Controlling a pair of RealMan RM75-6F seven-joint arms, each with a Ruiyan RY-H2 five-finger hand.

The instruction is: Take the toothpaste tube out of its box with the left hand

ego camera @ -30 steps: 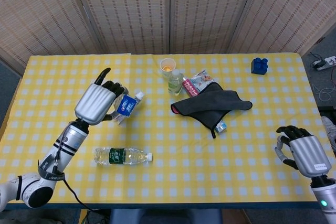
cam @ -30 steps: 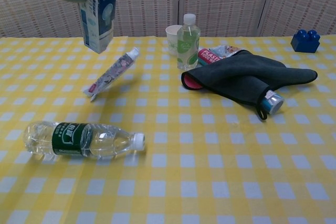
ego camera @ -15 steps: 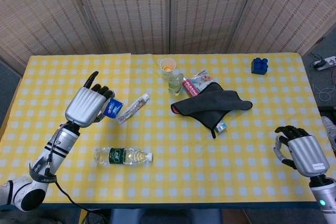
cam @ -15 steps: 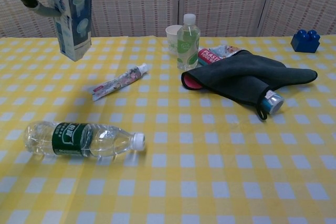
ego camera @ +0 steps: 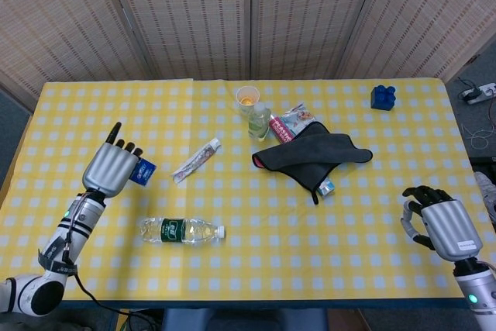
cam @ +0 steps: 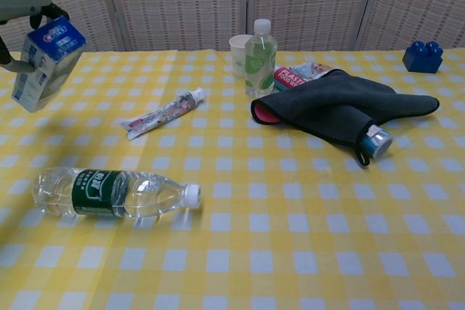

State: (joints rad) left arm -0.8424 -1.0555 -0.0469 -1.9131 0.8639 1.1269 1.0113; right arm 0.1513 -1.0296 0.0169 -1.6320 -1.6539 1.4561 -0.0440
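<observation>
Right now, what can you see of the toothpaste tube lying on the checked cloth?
The slim white toothpaste tube with colourful print lies flat on the yellow-and-white checked tablecloth, out of its box. Its white cap end points toward the back right, its flat crimped end toward the front left. Nothing touches it but the cloth. The left hand, off to its left, holds the blue-and-white cardboard box in the air. A clear plastic water bottle with a green label lies nearer the front edge, apart from the tube.

two bottles: one water bottle (cam: 116, 194) lying flat, one green-drink bottle (cam: 260, 58) upright, one paper cup (cam: 240, 53) beside it, one toothpaste tube (cam: 161, 112), one box (cam: 45, 63), one grey cloth (cam: 341, 108), one blue brick (cam: 422, 56)
</observation>
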